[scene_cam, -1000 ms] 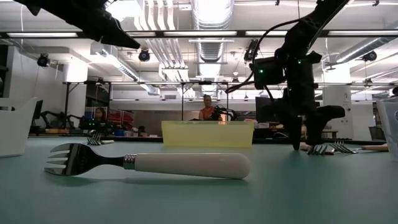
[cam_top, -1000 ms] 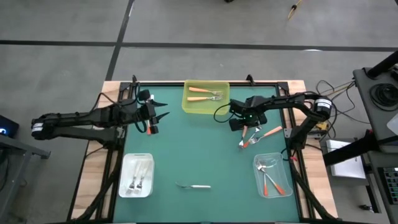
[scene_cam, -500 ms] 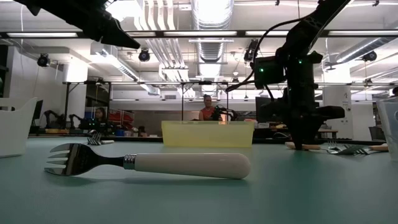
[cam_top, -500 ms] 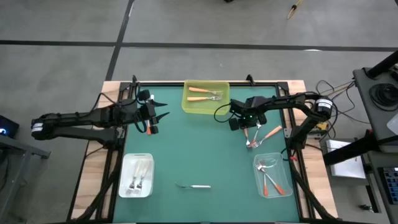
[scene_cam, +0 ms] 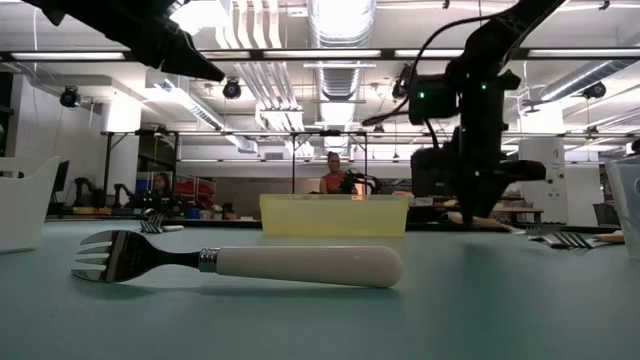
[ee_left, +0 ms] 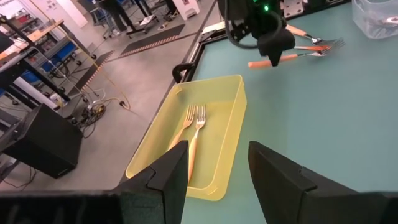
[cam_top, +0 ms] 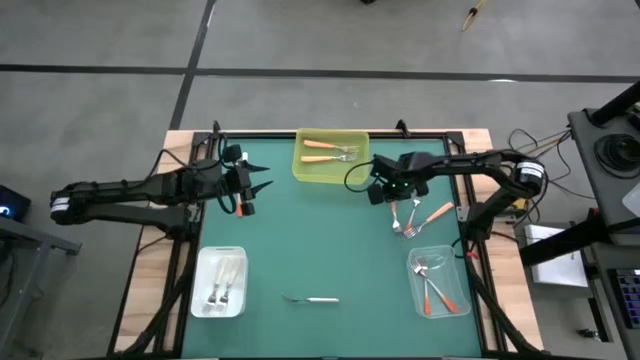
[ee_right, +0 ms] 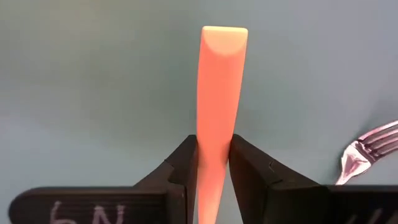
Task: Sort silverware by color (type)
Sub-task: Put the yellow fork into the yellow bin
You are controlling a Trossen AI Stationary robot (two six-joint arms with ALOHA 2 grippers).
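One orange fork (ee_right: 216, 106) clamped between right pincer (ee_right: 213, 163) fingers.

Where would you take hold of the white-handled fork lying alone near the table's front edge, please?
Grip the white-handled fork across the middle of its thick handle, coming straight down from above. It lies flat, with clear mat on both sides, and the handle is wider than the thin tines.

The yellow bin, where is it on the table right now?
In the high view the yellow bin sits at the middle of the table's far edge, holding two orange-handled forks, just left of the right end effector.
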